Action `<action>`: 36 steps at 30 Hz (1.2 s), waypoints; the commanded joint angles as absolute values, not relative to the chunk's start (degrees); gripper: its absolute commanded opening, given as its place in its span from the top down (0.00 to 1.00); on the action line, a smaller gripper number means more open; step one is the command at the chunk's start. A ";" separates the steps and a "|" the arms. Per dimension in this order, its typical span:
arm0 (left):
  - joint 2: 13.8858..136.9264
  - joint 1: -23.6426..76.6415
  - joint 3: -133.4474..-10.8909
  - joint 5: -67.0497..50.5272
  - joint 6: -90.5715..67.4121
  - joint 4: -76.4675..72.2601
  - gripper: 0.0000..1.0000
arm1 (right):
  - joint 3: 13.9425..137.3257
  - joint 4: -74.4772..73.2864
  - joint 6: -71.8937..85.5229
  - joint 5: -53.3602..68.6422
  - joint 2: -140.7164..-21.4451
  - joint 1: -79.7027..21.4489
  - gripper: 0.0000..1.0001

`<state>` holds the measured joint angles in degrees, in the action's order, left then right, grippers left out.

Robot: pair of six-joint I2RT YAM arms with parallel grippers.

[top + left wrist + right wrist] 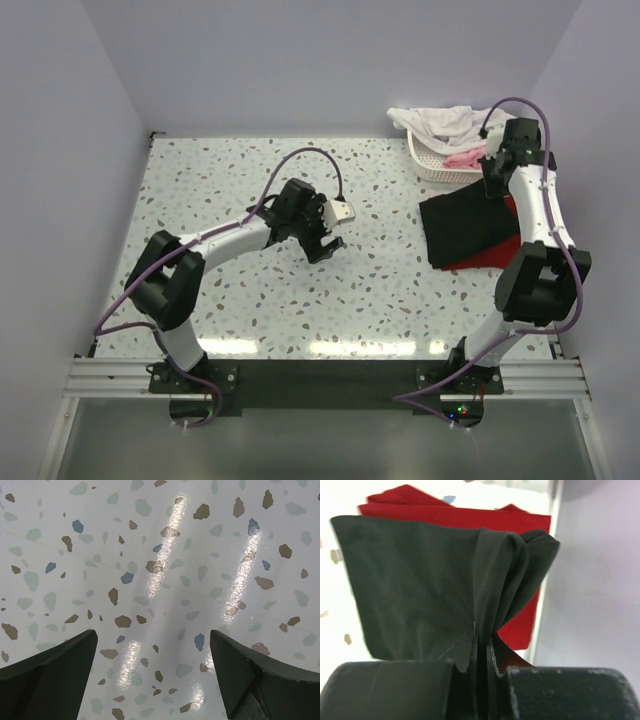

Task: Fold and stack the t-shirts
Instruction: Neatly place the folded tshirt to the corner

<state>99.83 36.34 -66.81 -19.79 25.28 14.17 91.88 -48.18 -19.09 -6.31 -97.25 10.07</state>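
The folded black t-shirt (468, 225) lies on top of the folded dark red t-shirt (488, 258) at the right of the table. My right gripper (492, 180) is at the black shirt's far edge. In the right wrist view my right gripper (485, 652) is shut on a pinched fold of the black t-shirt (420, 585), with the red t-shirt (460, 515) under it. My left gripper (322, 240) is over the bare table middle. In the left wrist view my left gripper (152, 655) is open and empty.
A white basket (440, 160) holding white and pink cloth stands at the back right, just behind the shirts. The right wall (600, 580) is close beside the stack. The speckled table (250, 180) spreads to the left.
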 commanded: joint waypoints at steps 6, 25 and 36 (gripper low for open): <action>100.81 35.68 -70.75 -20.30 25.57 16.61 0.00 | 87.72 -33.32 -26.45 -5.18 -100.80 15.38 1.00; 99.84 35.60 -71.28 -17.14 26.02 20.04 0.00 | 79.72 -18.73 -30.41 -12.04 -109.16 18.28 1.00; 98.97 34.37 -71.45 -17.40 23.82 20.56 0.00 | 81.74 -20.04 -31.55 -15.65 -110.83 18.72 0.37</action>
<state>100.75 35.51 -69.56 -17.15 24.99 20.01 79.15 -21.21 -30.48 -13.06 -111.18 18.13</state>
